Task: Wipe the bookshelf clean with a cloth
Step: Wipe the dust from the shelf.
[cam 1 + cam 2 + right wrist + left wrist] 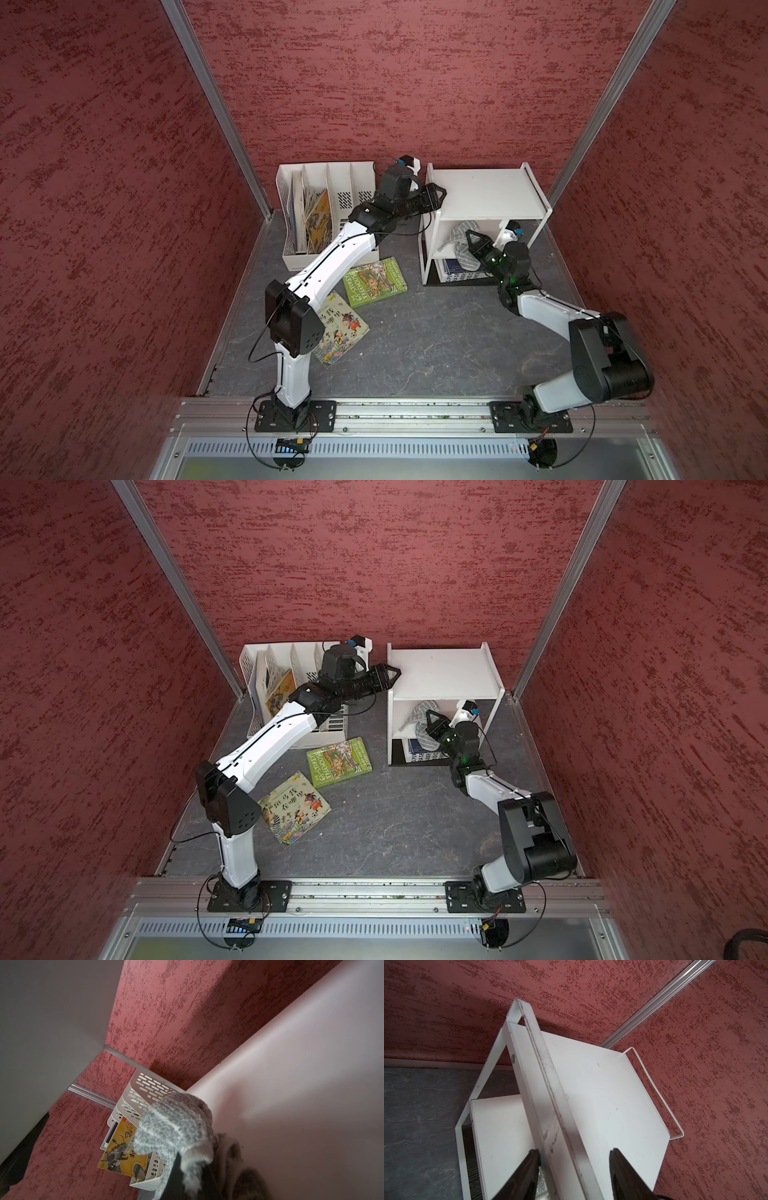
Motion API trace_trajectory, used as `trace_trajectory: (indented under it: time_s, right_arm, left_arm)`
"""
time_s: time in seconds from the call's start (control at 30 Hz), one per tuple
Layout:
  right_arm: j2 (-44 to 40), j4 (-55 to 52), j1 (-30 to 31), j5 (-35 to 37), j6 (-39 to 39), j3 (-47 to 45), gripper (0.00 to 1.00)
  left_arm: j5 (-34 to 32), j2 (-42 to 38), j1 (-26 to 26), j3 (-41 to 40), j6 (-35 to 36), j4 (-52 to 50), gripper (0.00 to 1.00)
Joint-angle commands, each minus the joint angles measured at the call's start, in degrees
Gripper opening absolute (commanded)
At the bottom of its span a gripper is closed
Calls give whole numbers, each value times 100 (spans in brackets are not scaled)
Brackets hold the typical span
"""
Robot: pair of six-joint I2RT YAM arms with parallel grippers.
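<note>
- The bookshelf [482, 191] stands at the back right of the table [415, 340], close to the red wall, with its top board bare.
- The cloth [457, 239] lies bunched on the middle board of the bookshelf, and 1 end hangs over that board's front edge.
- The right gripper [473, 243] reaches into the middle tier from the front and is clenched on the cloth; the right wrist view shows grey striped folds [176, 1126] bulging out of the dark fingers [176, 1176].
- The left gripper [438, 195] is at the upper left side of the bookshelf, level with the top board.
- In the left wrist view its 2 fingers [529, 1167] stand apart with the top side rail [550, 1088] between them; it is released, 1 finger close by the rail and the other clear of it.
- A blue book [455, 268] lies on the bottom tier, partly behind the hanging cloth.
- The white file organizer [328, 178] with books stands left of the bookshelf.
- A green book [376, 282] and a picture book [340, 332] lie flat on the table.
</note>
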Motion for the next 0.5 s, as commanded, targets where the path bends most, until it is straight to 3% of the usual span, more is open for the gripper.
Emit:
trace_trajectory:
  time_s: [0.0,0.2,0.47]
  right_arm:
    - [144,-509,-18,-473,189,388,0]
    - [454,-1112,91,-775,80,695,0]
    - [338,-1259,490,-689,103,197,0]
  left_arm:
    - [-3,183,-53,130,185,-220,56]
    - [-8,256,-94,276,232,-295,56]
    - [-17,279,-105,287,245,-316,56]
